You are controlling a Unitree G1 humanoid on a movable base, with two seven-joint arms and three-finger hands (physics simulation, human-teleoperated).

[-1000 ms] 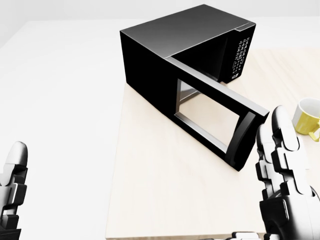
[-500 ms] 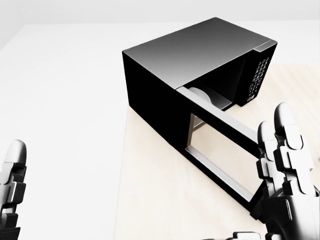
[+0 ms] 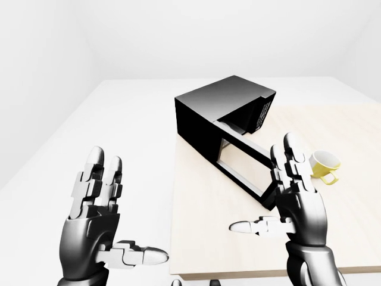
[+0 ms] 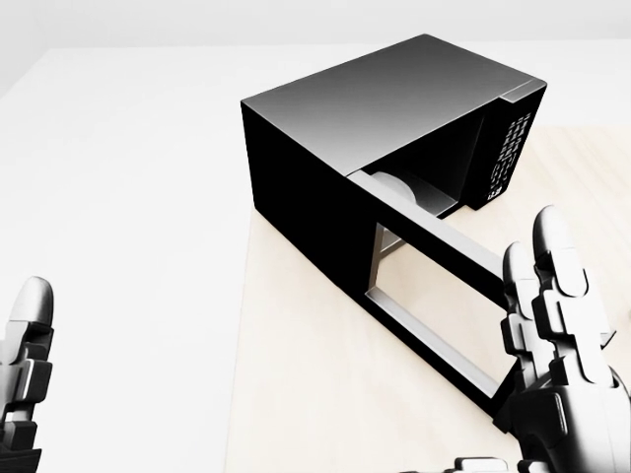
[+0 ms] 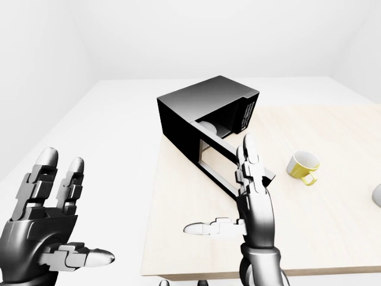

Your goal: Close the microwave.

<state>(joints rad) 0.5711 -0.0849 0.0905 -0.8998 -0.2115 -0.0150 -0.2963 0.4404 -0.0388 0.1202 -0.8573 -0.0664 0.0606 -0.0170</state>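
Room: white walls and floor surrounded a pale wooden table.
Microwave: black, stood at the table's far left corner, its door swung wide open toward the near right.
Right hand: raised with fingers spread flat, gripping nothing, palm just beside the door's free outer end.
Left hand: likewise splayed and empty, well apart to the left, off the table.
Yellow cup: sat right of the door.
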